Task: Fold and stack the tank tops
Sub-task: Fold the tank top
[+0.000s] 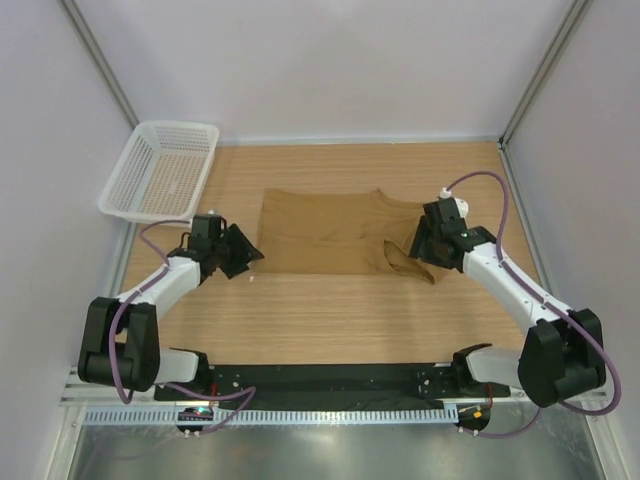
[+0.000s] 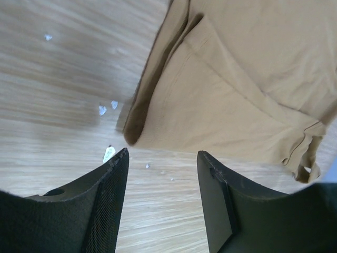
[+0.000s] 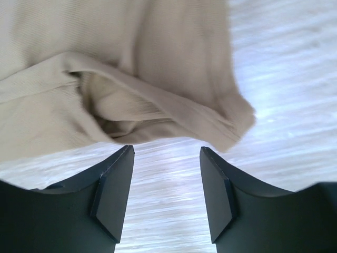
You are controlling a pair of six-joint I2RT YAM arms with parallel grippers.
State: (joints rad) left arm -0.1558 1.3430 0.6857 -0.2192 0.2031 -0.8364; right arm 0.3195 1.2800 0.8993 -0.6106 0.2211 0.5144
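Tank top [image 1: 330, 235] lay partly folded in the middle of the table [image 1: 350, 310], while the left gripper [image 1: 243, 257] and right gripper [image 1: 416, 246], fingers apart and empty, flanked its near corners, seemingly poised to pinch them for another fold.

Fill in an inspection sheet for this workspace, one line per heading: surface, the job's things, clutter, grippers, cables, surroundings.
Surface: wooden table, with a few white flecks near the cloth's corner.
Job's things: one tan-brown tank top, lying folded mid-table; its strap end is bunched on the right.
Clutter: white mesh basket at the far-left corner.
Grippers: left gripper and right gripper are both open and holding nothing, each just short of the cloth's edge.
Cables: purple cables loop along both arms, apart from the cloth.
Surroundings: pale walls on three sides.
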